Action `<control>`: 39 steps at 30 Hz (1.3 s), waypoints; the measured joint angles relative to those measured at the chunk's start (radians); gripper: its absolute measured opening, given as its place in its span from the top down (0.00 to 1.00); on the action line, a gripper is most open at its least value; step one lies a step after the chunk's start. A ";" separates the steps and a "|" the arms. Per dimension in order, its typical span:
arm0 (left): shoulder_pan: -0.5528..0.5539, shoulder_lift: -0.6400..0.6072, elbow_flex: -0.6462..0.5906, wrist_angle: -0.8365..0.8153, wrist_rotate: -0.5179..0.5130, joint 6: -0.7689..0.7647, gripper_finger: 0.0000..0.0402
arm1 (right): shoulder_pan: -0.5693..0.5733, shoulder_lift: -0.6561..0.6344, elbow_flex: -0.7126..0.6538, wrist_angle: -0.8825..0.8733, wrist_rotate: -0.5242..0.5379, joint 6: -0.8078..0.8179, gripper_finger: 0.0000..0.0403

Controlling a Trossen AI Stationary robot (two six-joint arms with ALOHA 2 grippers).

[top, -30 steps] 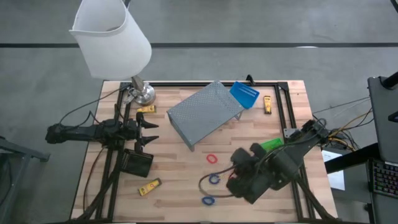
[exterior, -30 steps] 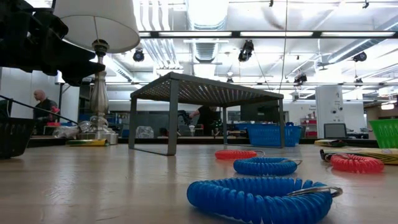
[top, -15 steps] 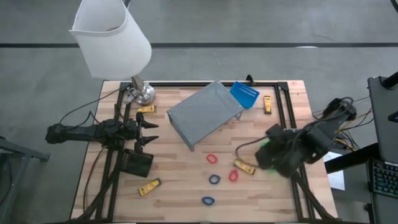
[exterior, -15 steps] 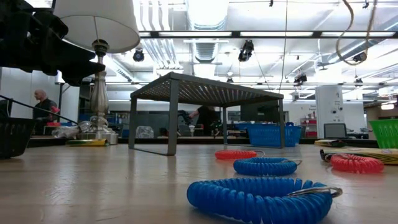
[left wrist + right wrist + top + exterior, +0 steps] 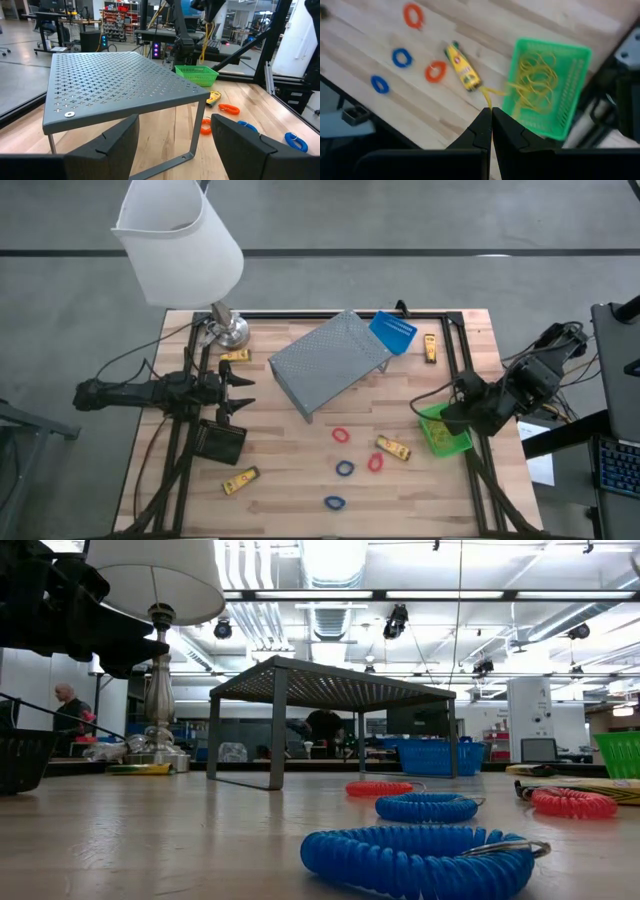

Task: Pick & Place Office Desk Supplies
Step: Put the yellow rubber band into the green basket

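Observation:
In the high view my left gripper [image 5: 240, 390] hovers open near the table's left side, pointing at the grey perforated shelf [image 5: 330, 362]. My right gripper [image 5: 449, 413] is shut above the green bin [image 5: 445, 435], which holds thin yellow strands [image 5: 537, 80]. A yellow oblong piece [image 5: 393, 448] lies left of that bin. Two red loops [image 5: 342, 435] [image 5: 375, 462] and two blue loops [image 5: 345, 469] [image 5: 334, 503] lie on the wood. Other yellow pieces [image 5: 240, 480] [image 5: 235, 355] [image 5: 431, 348] lie apart. The black bin [image 5: 220, 441] sits near the left arm and the blue bin [image 5: 393, 331] by the shelf. My right gripper [image 5: 490, 120] is shut and points down from above. A thin yellow strand [image 5: 486, 97] runs from the yellow piece [image 5: 462, 67] up to the fingertips. I cannot tell whether the fingers pinch it or only stand over it.
A lamp with a white shade [image 5: 180, 245] and metal base [image 5: 230, 332] stands at the far left corner. The grey shelf [image 5: 120, 85] fills the far middle of the table. Black frame rails [image 5: 180, 450] run along the left and right sides. People stand in the room beyond.
My right arm has swung from high over the near middle of the table toward the right edge and now sits over the green bin. That uncovered the yellow piece, a red loop and the bin. The yellow piece has lain still over the last half second.

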 joint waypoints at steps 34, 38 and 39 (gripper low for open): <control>0.000 0.000 0.000 0.000 0.000 0.000 0.37 | 0.000 -0.043 -0.593 0.365 -0.105 0.237 0.98; 0.000 0.000 0.000 0.000 0.000 0.000 0.37 | -0.001 0.002 -0.574 0.380 -0.077 0.237 0.98; 0.000 0.000 0.000 0.000 0.000 0.000 0.37 | -0.002 0.012 -0.573 0.380 -0.072 0.237 0.98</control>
